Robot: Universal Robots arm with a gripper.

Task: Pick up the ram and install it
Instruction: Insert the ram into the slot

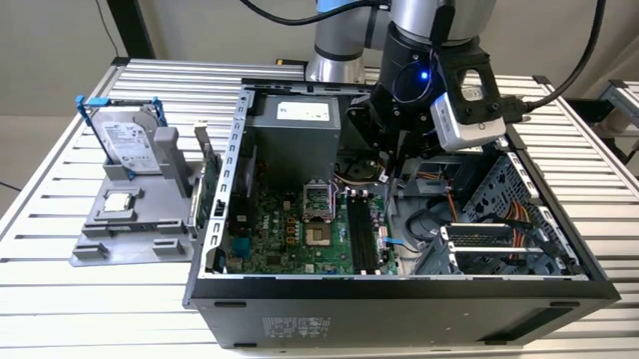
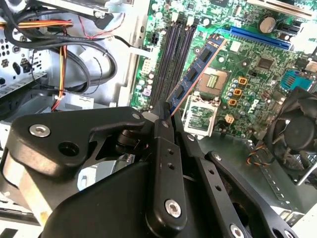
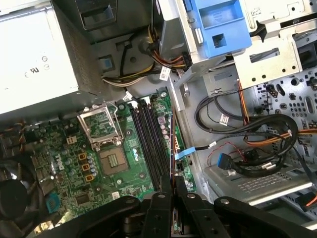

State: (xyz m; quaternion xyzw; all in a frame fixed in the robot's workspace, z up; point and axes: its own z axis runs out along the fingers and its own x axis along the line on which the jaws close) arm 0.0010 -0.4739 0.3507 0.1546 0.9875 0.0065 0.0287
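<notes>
gripper [image 2: 167, 113] clamps ram [image 2: 198, 69] by one end, near memory slots [image 2: 169, 57]. risk: stick looks skewed to slots, can jam or slip in pinch.

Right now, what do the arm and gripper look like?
The arm is silver-grey with a blue ring, ending in a black wrist with a small blue light. A silver camera box is mounted beside it, and thick black cables loop off. The gripper is matte black: flat linkage bars and narrow fingers joined by silver screws.
</notes>
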